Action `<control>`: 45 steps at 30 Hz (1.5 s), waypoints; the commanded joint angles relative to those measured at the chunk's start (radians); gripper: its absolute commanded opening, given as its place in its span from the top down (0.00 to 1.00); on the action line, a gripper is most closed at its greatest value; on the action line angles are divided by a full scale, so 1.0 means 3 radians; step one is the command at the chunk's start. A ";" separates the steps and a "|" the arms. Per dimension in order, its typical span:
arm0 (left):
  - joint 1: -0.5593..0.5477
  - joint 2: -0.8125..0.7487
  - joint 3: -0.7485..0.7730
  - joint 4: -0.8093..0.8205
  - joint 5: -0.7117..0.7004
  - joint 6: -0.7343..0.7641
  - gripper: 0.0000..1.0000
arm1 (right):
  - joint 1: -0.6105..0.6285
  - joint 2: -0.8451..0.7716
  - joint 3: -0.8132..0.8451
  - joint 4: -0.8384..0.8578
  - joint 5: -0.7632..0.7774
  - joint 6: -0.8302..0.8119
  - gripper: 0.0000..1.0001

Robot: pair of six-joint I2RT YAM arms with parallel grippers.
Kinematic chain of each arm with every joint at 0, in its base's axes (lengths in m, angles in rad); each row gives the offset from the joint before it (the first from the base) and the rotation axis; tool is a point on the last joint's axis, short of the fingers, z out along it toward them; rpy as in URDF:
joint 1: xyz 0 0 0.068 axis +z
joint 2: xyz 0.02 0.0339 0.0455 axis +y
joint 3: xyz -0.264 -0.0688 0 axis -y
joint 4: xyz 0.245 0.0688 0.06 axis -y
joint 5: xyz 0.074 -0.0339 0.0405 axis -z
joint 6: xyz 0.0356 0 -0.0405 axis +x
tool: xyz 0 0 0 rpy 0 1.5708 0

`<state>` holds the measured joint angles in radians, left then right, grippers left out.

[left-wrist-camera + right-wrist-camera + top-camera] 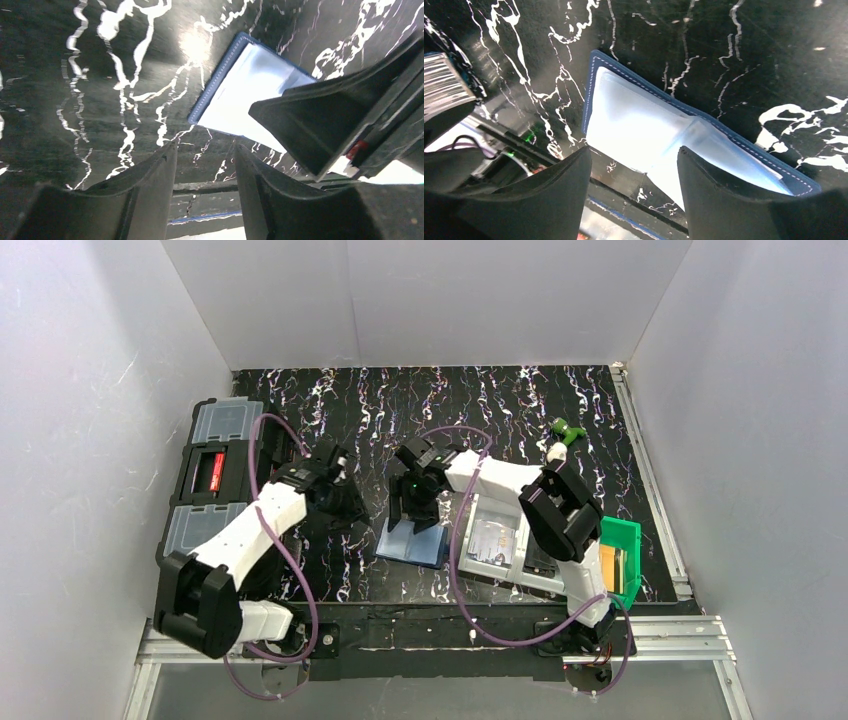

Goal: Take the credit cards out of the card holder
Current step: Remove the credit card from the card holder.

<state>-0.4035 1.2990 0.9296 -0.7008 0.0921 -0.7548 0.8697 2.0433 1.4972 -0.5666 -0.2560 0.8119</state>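
The card holder [412,543] lies open on the black marbled table, navy rim up, with pale blue clear sleeves [639,120] facing me. Glare on the sleeves hides whether credit cards are inside. My right gripper [414,514] hovers over its far edge, open, one fingertip [704,170] above the sleeve and nothing between the jaws [634,152]. My left gripper [348,502] is just left of the holder, open and empty [205,150]. In the left wrist view the holder [250,85] lies ahead, partly covered by the right gripper's finger [320,120].
A white tray [472,570] with a silvery flat piece [490,538] sits right of the holder. A green bin [628,532] holding something gold-tan [610,565] is further right. A black toolbox [215,475] lines the left edge; a small green object [568,430] lies at the back right.
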 commanded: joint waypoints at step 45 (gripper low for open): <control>0.0117 0.0647 -0.0247 0.0528 0.0764 0.0065 0.72 | 0.0220 0.0443 0.0030 0.0273 -0.0526 -0.0598 0.96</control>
<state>-0.3520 1.4625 0.8391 -0.5518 0.3416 -0.7279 0.9307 2.1655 1.5904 -0.6466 -0.3386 0.6514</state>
